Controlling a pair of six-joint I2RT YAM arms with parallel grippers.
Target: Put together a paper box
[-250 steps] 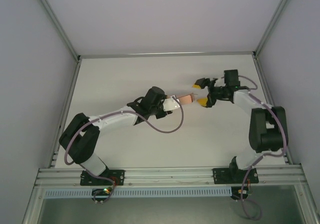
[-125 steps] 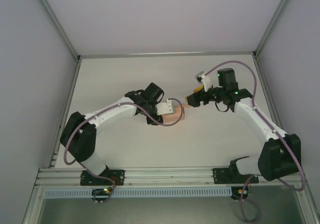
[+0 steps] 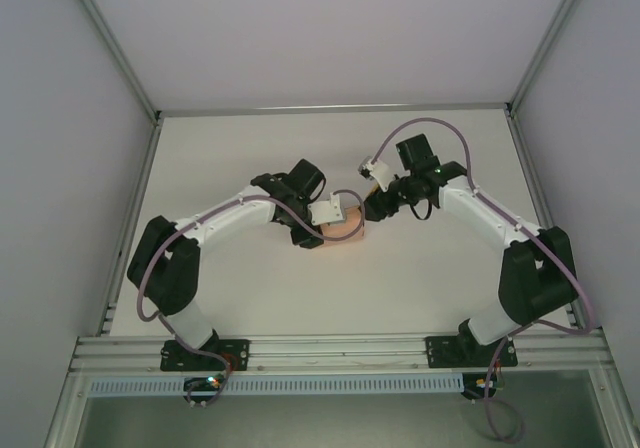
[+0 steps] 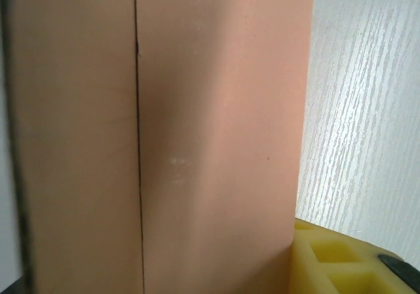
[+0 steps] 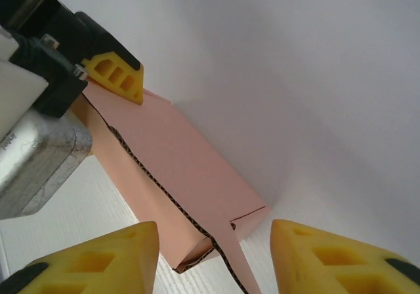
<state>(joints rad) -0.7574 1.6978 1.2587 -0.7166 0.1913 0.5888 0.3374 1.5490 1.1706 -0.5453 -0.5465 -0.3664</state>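
Observation:
The paper box is a salmon-pink folded sleeve held just above the table at mid-table. My left gripper is shut on it. The pink card takes up most of the left wrist view, with one yellow finger pad pressed against its right side. From the right wrist, the paper box runs away from me, its near end unclosed, with a loose flap sticking out. My right gripper is open, its fingers on either side of that flap without touching it. My right gripper sits just right of the box.
The white table is bounded by grey walls and metal frame posts on the left, right and back. The left arm's grey wrist body and yellow fingertip are close ahead of the right gripper.
The left gripper drew the box back left and toward the near edge, turning it. The right arm followed leftward to the box's end, and its jaws narrowed from wide open.

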